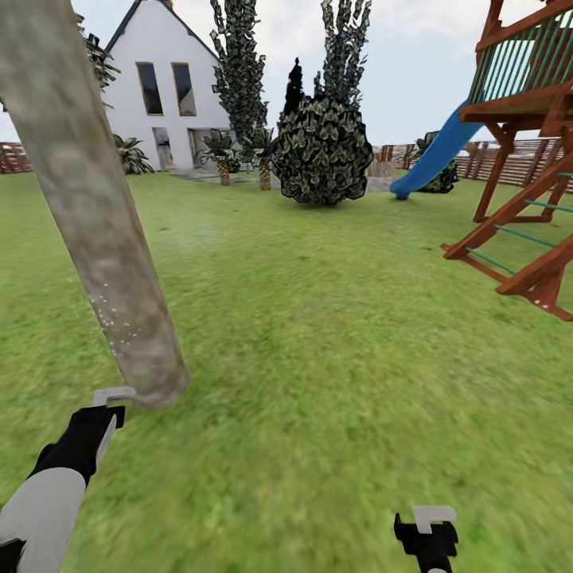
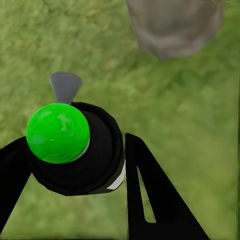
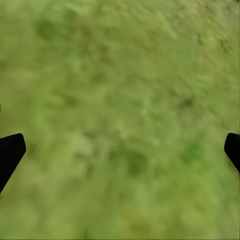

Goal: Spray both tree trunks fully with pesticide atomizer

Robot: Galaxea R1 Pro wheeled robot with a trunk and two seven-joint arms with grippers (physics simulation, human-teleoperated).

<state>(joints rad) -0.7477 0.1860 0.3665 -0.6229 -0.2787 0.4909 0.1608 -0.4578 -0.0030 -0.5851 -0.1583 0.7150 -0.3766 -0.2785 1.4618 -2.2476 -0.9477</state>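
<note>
A thick, pale mottled tree trunk (image 1: 87, 199) rises at the left of the head view, with fine whitish pesticide specks (image 1: 111, 318) on its lower part. My left gripper (image 1: 106, 414) sits low beside the trunk's base. In the left wrist view it (image 2: 80, 167) is shut on the pesticide atomizer (image 2: 97, 160), a dark round bottle with a bright green top (image 2: 57, 132) and a grey nozzle (image 2: 65, 86) pointing towards the trunk's foot (image 2: 175, 25). My right gripper (image 1: 427, 535) hangs over grass at the lower right, its fingers (image 3: 10, 152) wide apart and empty.
Green lawn (image 1: 334, 342) stretches ahead. A wooden play frame (image 1: 525, 199) with a blue slide (image 1: 434, 155) stands at the right. Far back are a round dark shrub (image 1: 321, 151), narrow dark trees (image 1: 237, 72), small palms (image 1: 263, 163), a white house (image 1: 163, 87) and a slatted fence (image 1: 521, 159).
</note>
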